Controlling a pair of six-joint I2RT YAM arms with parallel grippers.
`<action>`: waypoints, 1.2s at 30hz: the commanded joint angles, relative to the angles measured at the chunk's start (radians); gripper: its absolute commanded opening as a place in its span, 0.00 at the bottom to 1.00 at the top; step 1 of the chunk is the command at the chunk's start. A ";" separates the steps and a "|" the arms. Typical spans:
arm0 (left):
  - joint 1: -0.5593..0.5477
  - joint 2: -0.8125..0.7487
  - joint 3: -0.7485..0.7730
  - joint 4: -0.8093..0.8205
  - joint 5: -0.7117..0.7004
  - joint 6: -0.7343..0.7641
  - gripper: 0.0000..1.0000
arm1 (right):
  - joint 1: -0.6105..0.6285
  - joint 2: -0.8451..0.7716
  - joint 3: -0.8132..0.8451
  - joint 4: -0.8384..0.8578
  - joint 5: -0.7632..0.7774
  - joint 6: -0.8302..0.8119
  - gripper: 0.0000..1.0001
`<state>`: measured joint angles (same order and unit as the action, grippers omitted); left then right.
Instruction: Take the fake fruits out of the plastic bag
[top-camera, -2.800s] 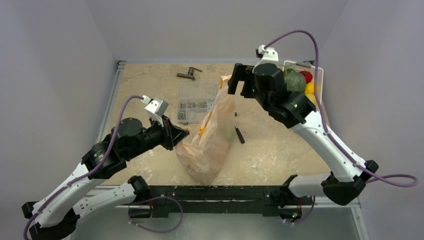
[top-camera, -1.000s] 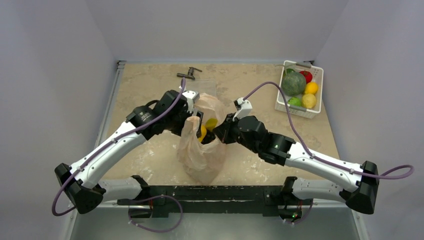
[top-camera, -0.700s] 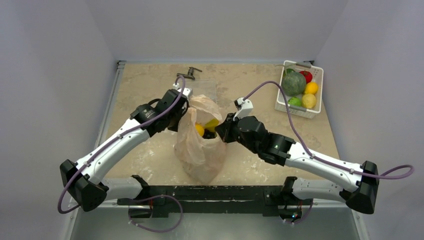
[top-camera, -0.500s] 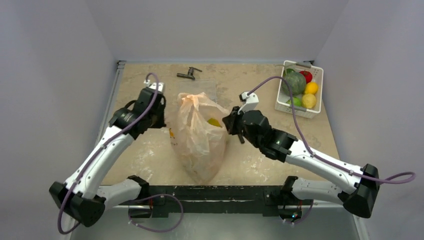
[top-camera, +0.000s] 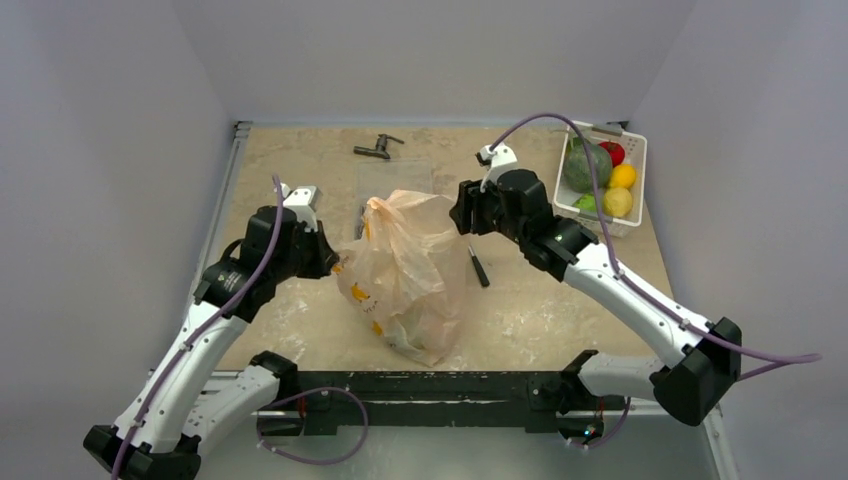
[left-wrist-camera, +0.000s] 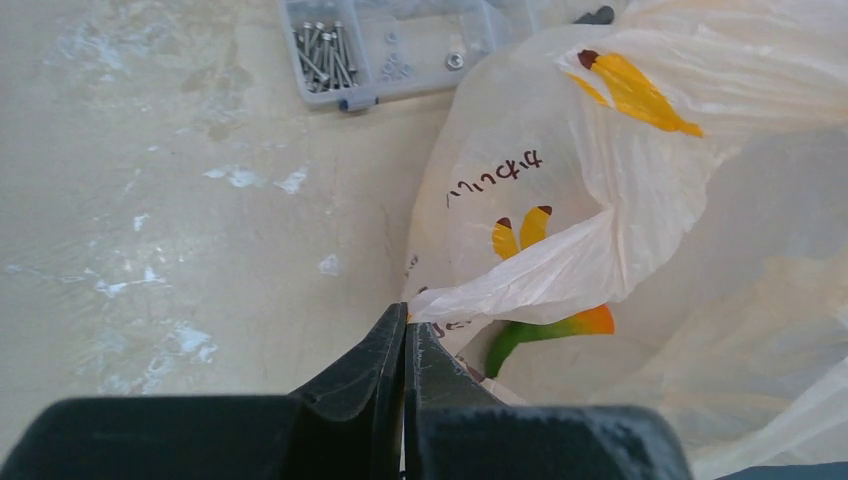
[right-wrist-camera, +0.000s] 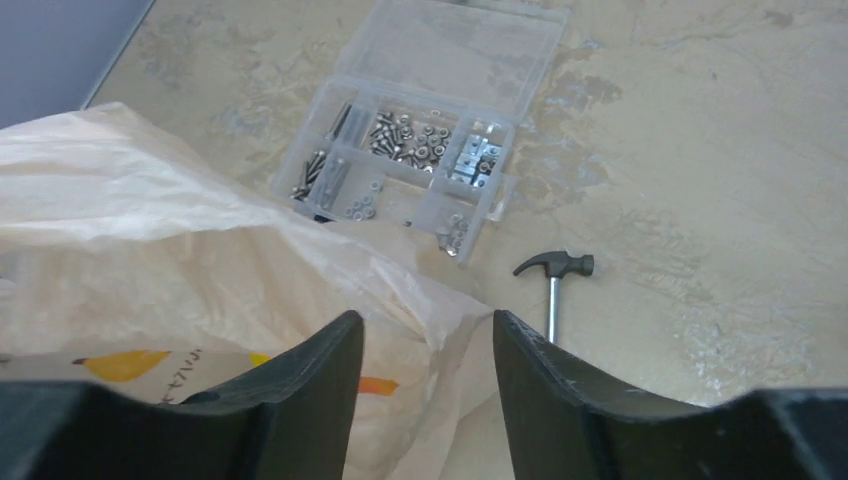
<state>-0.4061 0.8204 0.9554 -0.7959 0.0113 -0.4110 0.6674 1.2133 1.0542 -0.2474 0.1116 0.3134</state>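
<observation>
The peach-orange plastic bag (top-camera: 405, 275) stands slumped in the middle of the table, its top folded over. The fake fruits are hidden inside it. My left gripper (top-camera: 327, 262) is at the bag's left side. In the left wrist view it (left-wrist-camera: 405, 316) is shut on a stretched fold of the bag (left-wrist-camera: 620, 190). My right gripper (top-camera: 462, 212) is by the bag's upper right corner. In the right wrist view it (right-wrist-camera: 427, 325) is open, with a peak of the bag (right-wrist-camera: 200, 260) between its fingers, not pinched.
A white basket (top-camera: 641, 165) at the back right holds a dark green vegetable and red, yellow and green pieces. A clear parts box (top-camera: 392, 185) lies behind the bag (right-wrist-camera: 420, 170). A dark tool lies at the back, and a hammer right of the bag.
Both grippers have drawn back from the bag's mouth, the left one down-left pulling the bag's edge, the right one back and up. The yellow piece seen inside no longer shows.
</observation>
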 joint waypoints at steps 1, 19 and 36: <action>0.005 -0.018 -0.001 0.074 0.145 -0.064 0.00 | 0.042 -0.050 0.151 -0.213 0.004 -0.055 0.59; 0.006 -0.024 -0.007 0.066 0.186 -0.099 0.00 | 0.610 -0.080 0.071 0.019 0.034 -0.556 0.99; 0.006 -0.058 0.025 0.038 0.143 -0.081 0.00 | 0.623 0.120 -0.158 0.049 -0.083 -0.394 0.49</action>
<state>-0.4061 0.7944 0.9508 -0.7746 0.1928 -0.4969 1.2881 1.4609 0.9794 -0.2607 0.2565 -0.1898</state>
